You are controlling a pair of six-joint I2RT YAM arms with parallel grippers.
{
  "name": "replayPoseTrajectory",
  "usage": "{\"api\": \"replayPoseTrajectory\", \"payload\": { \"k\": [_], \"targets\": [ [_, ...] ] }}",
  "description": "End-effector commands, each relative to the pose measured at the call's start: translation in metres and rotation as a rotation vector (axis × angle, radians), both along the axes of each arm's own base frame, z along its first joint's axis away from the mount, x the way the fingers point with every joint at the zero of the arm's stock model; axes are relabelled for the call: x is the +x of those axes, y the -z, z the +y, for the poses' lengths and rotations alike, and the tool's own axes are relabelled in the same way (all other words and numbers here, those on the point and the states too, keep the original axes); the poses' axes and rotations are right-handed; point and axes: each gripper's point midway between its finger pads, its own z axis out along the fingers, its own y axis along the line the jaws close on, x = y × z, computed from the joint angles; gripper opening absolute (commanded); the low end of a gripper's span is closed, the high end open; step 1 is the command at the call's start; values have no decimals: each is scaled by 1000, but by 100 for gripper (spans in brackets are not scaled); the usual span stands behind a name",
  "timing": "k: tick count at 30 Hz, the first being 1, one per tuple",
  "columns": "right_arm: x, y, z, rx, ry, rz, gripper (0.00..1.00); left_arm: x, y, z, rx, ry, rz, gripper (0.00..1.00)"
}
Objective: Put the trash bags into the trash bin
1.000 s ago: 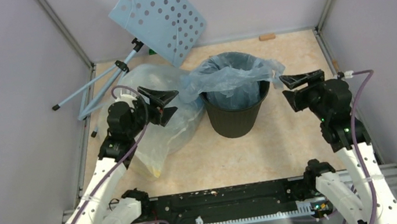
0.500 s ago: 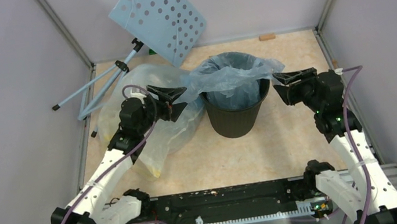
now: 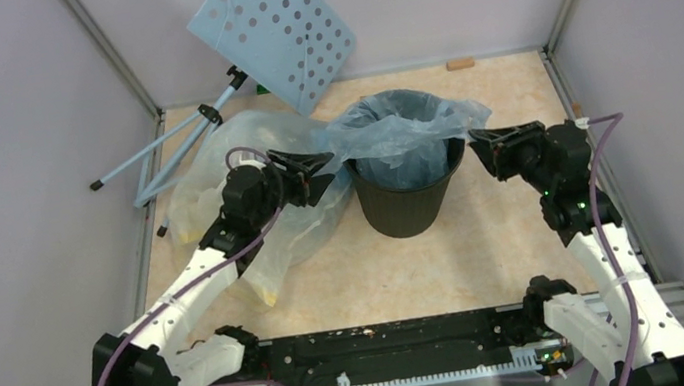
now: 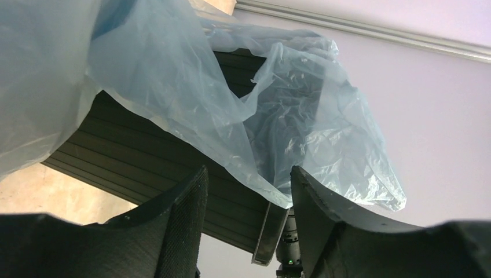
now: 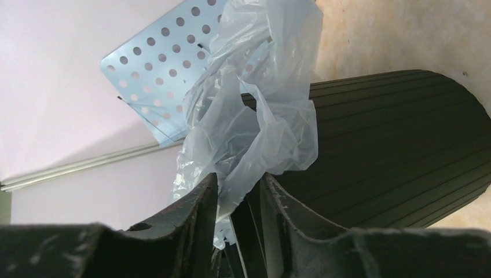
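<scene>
Because the light-blue trash bag [image 3: 400, 134], draped over the rim of the trash bin [image 3: 408, 206] just ahead of both grippers, is limp, slippery film, bunched overhanging folds should be taken: the left gripper [image 3: 327, 171] is spread, while clamping by the narrowly parted right gripper [image 3: 482, 151] cannot be determined.

Top camera looks down from the near edge; wrist cameras, low and close, flank the trash bin [image 3: 408, 206].
</scene>
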Motion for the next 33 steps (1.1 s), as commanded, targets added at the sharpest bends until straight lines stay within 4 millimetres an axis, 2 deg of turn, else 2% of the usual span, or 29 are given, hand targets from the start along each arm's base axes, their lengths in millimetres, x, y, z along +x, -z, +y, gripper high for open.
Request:
{"api": "replayPoseTrajectory", "payload": {
  "k": [1, 3, 4, 5, 6, 8, 9, 17, 21, 25, 33],
  "targets": [
    [2, -5, 0, 14, -5, -26, 28, 8, -27, -6, -42, -27, -89, 56],
    [1, -4, 1, 15, -8, -20, 20, 9, -25, -8, -40, -23, -87, 50],
    [0, -2, 1, 15, -9, -13, 13, 9, -25, -9, -40, -22, -93, 44],
    [0, 0, 2, 14, -12, -8, 4, 10, -24, -9, -36, -21, -94, 33],
    [-1, 2, 2, 13, -16, -3, 0, 10, -24, -9, -34, -22, -98, 22],
    [-4, 6, 3, 16, -25, 7, 0, 10, -24, -7, -21, -25, -108, 3],
    [-5, 7, 4, 16, -31, 10, 0, 9, -24, -7, -12, -25, -112, 0],
    [-19, 35, 7, -37, -76, 65, 0, 1, -28, -4, 68, -15, -162, 0],
    [-23, 46, 8, -40, -88, 78, 0, -5, -19, -4, 80, -8, -146, 0],
    [-24, 48, 11, -49, -112, 72, 0, -10, -19, -9, 67, 30, -145, 0],
    [-25, 40, 12, -134, -156, 41, 0, -37, -42, -19, 71, 124, -202, 0]
  ]
}}
